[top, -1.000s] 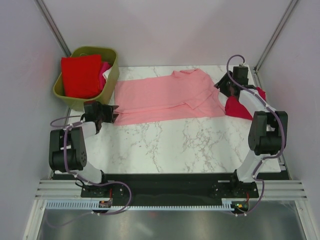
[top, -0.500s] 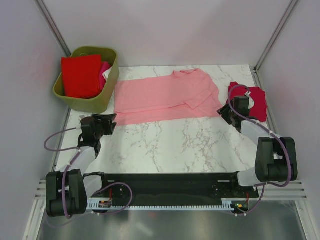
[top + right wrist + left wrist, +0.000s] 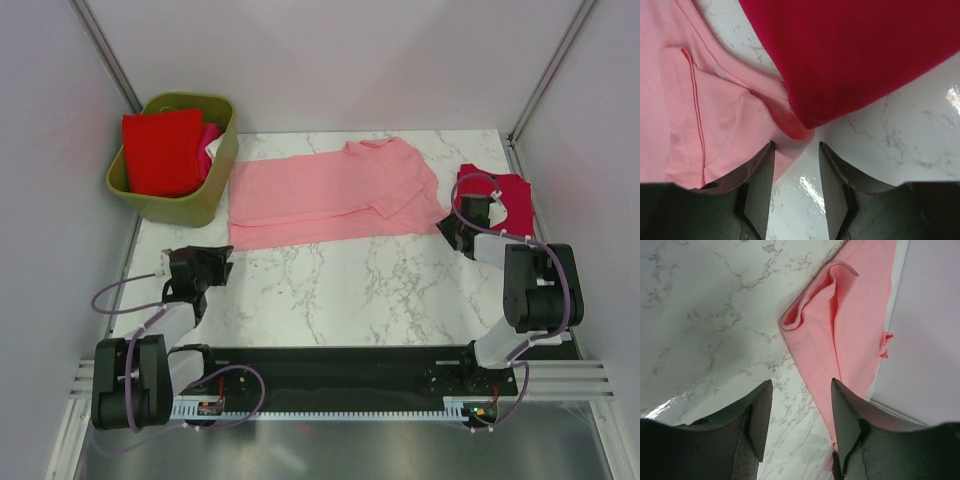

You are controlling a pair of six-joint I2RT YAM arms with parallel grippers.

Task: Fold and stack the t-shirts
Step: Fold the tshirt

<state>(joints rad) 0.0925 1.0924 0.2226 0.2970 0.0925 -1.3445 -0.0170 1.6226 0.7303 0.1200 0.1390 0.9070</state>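
Shirts on a marble table (image 3: 340,290). Light pink t-shirt (image 3: 335,190) lies flat at the far side, its long axis running left to right, hem toward the olive basket (image 3: 185,208), sleeve toward the dark crimson t-shirt (image 3: 512,192). Left gripper (image 3: 218,262) and right gripper (image 3: 447,226) both have jaws apart, holding nothing. Only the left wrist view shows the hem corner curled over. Only the right wrist view shows crimson cloth overlapping the pink sleeve.
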